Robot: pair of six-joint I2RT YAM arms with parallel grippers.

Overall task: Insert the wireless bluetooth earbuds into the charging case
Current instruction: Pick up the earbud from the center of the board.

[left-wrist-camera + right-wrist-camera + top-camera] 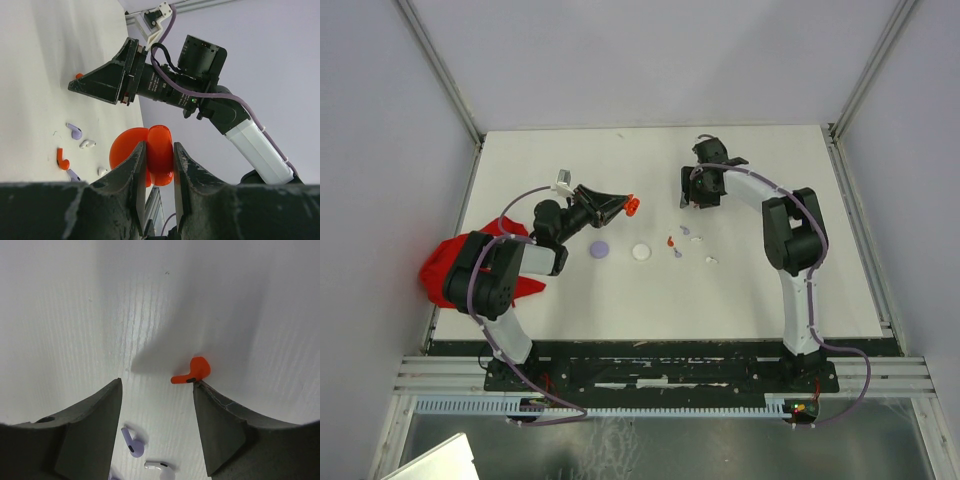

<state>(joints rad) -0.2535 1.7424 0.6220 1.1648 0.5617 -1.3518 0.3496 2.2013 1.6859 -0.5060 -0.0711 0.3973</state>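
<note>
My left gripper (pixel 159 145) is shut on the red charging case (pixel 160 150), which is open like a clamshell and held off the table (pixel 632 207). My right gripper (pixel 157 382) is open, low over the white table, with a red earbud (pixel 192 371) lying against its right fingertip. A lilac earbud (pixel 132 442) and a white earbud (pixel 160 467) lie just in front of the jaws. In the top view, more red, lilac and white earbuds (pixel 672 243) are scattered in front of the right gripper (pixel 690 198).
A lilac disc (pixel 599 249) and a white disc (pixel 641 252) lie mid-table between the arms. A red cloth (pixel 445 270) is bunched at the table's left edge beside the left arm. Grey walls close in the table on three sides.
</note>
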